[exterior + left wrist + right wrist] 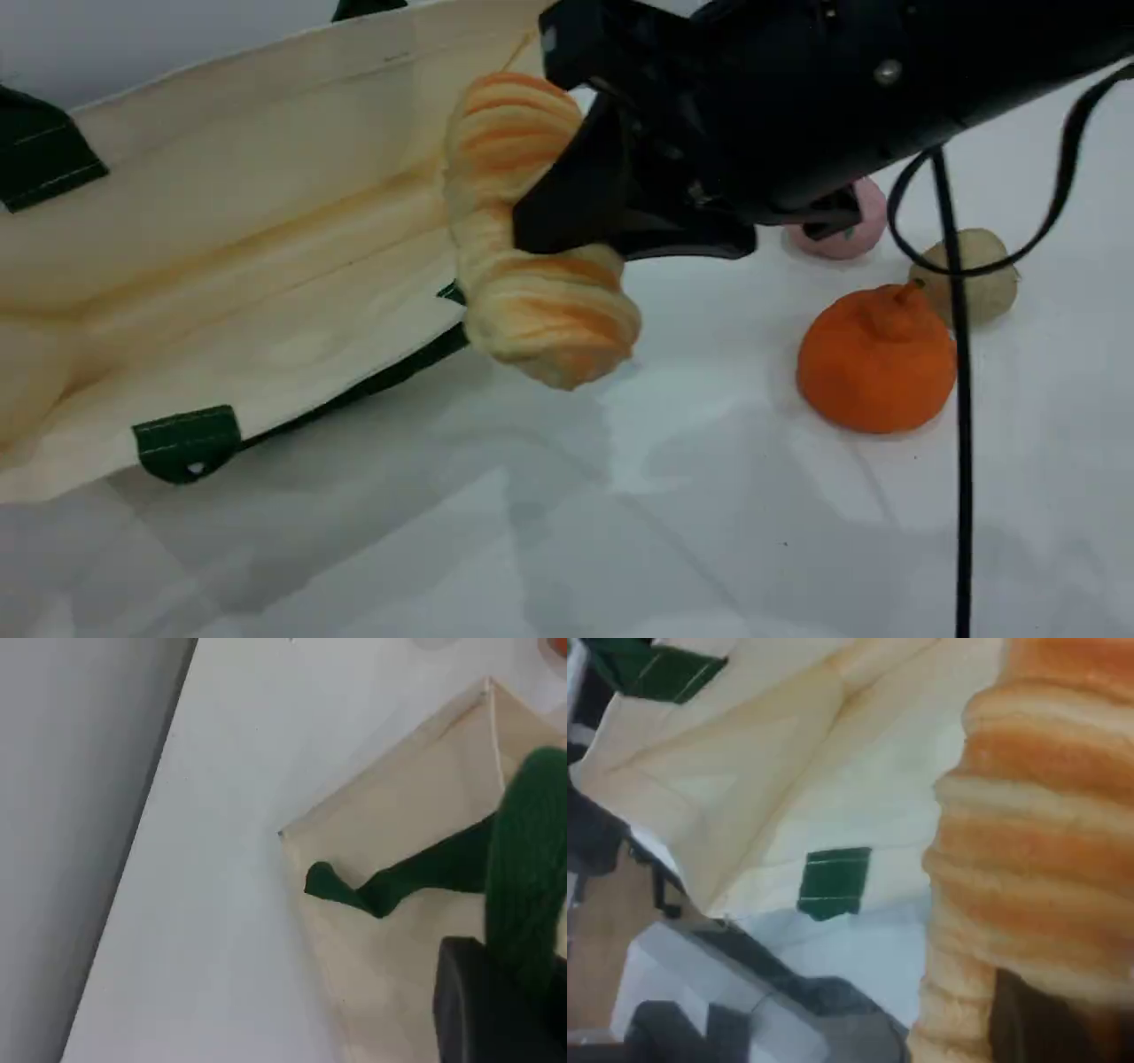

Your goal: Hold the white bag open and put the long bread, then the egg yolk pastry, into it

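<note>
The white bag [221,221] lies at the left with its mouth open toward the right, its upper side lifted. In the left wrist view my left gripper [496,1010] is shut on the bag's dark green handle [532,868], which runs up from the cream canvas [399,815]. My right gripper [576,221] is shut on the long bread [532,266], a ridged golden loaf hanging upright in the air just in front of the bag's mouth. In the right wrist view, the bread [1036,859] fills the right side above the bag's inside [788,771]. The egg yolk pastry [974,275] sits on the table at the right.
An orange fruit [877,359] stands right of the bread, in front of the pastry. A pink ball [855,230] lies behind it, partly under the right arm. A black cable [961,399] hangs down along the right edge of the fruit. White tabletop [620,514] spreads in front.
</note>
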Action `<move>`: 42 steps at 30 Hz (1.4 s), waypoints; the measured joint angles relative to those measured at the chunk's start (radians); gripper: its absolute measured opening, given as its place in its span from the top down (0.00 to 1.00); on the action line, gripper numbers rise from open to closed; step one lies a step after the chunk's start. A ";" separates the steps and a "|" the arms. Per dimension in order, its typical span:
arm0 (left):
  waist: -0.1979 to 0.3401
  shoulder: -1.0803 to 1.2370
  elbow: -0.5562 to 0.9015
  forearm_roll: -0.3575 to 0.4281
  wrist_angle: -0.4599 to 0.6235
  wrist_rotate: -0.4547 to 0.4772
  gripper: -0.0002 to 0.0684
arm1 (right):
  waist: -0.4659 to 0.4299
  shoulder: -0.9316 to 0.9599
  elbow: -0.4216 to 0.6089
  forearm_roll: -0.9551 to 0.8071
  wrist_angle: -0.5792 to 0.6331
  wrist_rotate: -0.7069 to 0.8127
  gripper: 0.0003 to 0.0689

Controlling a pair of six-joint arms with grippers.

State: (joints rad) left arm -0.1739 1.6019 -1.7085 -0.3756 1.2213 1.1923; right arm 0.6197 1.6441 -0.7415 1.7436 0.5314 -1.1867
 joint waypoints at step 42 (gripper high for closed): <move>-0.098 0.042 0.000 -0.069 -0.031 -0.054 0.88 | 0.000 0.293 -0.308 0.000 0.049 0.071 0.32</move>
State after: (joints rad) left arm -0.2723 1.6439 -1.7085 -0.4447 1.1898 1.1384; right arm 0.6197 1.9376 -1.0492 1.7440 0.5800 -1.1155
